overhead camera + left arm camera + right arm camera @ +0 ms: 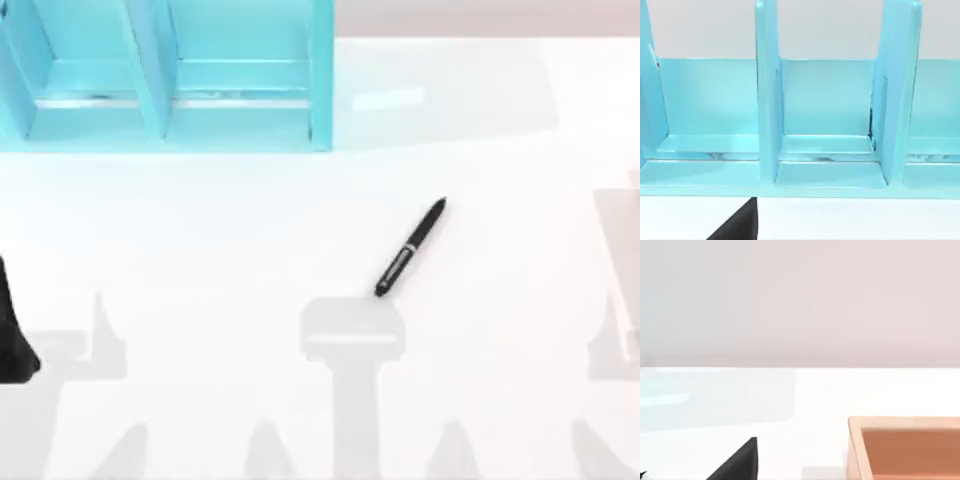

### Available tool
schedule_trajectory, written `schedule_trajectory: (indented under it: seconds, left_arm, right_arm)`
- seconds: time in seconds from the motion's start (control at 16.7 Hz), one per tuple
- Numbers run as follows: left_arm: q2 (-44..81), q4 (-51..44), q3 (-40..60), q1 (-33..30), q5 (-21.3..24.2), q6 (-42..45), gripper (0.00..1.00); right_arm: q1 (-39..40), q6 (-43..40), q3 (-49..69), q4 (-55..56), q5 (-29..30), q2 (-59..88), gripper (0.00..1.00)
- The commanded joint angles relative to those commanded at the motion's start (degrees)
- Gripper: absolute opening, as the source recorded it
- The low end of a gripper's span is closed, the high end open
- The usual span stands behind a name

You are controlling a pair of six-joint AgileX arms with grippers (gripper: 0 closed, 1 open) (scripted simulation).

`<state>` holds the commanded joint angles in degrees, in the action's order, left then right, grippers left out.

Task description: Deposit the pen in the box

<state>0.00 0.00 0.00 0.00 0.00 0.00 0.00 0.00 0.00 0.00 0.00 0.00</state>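
The slim black pen with a silver band lies slantwise on the white table, a little right of the centre, and nothing touches it. The box is a light wooden tray with an orange inside, seen in the right wrist view with one corner showing. My left arm is parked at the table's left edge, far from the pen. A dark part of my left gripper shows in the left wrist view, and a dark part of my right gripper shows in the right wrist view.
A tall light-blue rack with upright dividers stands at the back left of the table. Grey shadows of the arms lie along the front edge.
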Motion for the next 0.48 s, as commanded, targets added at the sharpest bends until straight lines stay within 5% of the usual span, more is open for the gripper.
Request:
schedule_trajectory:
  seconds: [0.48]
  left_arm:
    - [0.0, 0.0, 0.0, 0.0, 0.0, 0.0, 1.00]
  right_arm:
    - [3.6, 5.3, 8.1, -6.4, -1.1, 10.9, 1.00]
